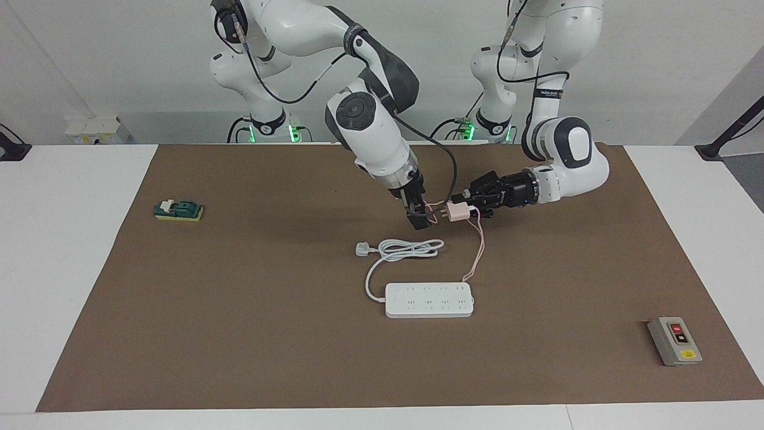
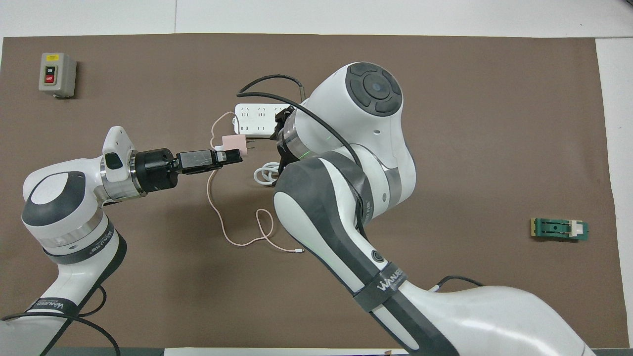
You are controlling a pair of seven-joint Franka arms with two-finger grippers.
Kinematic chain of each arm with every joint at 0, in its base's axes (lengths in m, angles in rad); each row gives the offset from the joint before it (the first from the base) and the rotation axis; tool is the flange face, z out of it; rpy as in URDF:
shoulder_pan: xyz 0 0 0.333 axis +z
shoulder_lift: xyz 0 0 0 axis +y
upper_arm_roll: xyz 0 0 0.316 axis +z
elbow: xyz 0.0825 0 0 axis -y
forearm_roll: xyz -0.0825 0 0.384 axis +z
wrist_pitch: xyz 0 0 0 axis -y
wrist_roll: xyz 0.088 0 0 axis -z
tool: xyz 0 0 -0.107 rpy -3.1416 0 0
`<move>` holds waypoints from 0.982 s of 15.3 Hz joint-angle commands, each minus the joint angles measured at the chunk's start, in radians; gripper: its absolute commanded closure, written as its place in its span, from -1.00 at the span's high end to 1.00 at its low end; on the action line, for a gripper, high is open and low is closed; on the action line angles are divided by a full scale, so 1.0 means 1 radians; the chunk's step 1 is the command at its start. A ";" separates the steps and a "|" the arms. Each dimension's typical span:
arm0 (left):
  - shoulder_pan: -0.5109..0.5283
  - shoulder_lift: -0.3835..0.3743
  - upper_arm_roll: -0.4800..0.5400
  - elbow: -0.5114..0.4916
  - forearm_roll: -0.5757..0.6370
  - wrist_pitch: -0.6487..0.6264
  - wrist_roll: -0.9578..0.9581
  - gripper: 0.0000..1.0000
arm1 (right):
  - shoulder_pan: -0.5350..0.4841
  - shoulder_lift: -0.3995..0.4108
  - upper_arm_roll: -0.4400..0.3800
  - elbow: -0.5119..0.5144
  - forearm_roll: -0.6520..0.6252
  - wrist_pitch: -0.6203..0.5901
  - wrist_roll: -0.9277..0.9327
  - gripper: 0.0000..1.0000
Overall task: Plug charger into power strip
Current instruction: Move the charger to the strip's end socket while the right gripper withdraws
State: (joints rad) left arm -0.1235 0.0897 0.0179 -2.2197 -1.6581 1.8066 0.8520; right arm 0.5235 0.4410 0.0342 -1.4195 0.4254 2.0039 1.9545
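The charger (image 1: 457,211) (image 2: 233,143), a small pale-pink cube, hangs in the air with its prongs pointing toward the right arm's end. My left gripper (image 1: 470,209) (image 2: 234,155) is shut on it and lies level. Its thin pink cable (image 1: 478,251) (image 2: 221,223) drops to the mat and trails toward the robots. My right gripper (image 1: 419,222) points down just beside the charger, open and apart from it; in the overhead view its own wrist hides it. The power strip (image 1: 428,300) (image 2: 254,118) lies flat on the mat, farther from the robots than both grippers.
The strip's white plug (image 1: 363,248) and coiled thick cord (image 1: 412,247) lie between the strip and the grippers. A grey button box (image 1: 674,340) (image 2: 57,74) sits toward the left arm's end. A green block (image 1: 178,210) (image 2: 560,229) sits toward the right arm's end.
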 commanded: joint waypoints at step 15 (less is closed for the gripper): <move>0.107 0.243 -0.006 0.553 0.821 0.033 -0.079 -1.00 | -0.365 -0.134 0.000 0.031 -0.203 -0.349 -0.954 1.00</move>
State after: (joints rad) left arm 0.0118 0.2711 0.0107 -1.7795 -0.9474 1.8385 0.7831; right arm 0.2029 0.3355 0.0246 -1.3858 0.2527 1.6800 1.1299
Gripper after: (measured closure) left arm 0.687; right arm 0.000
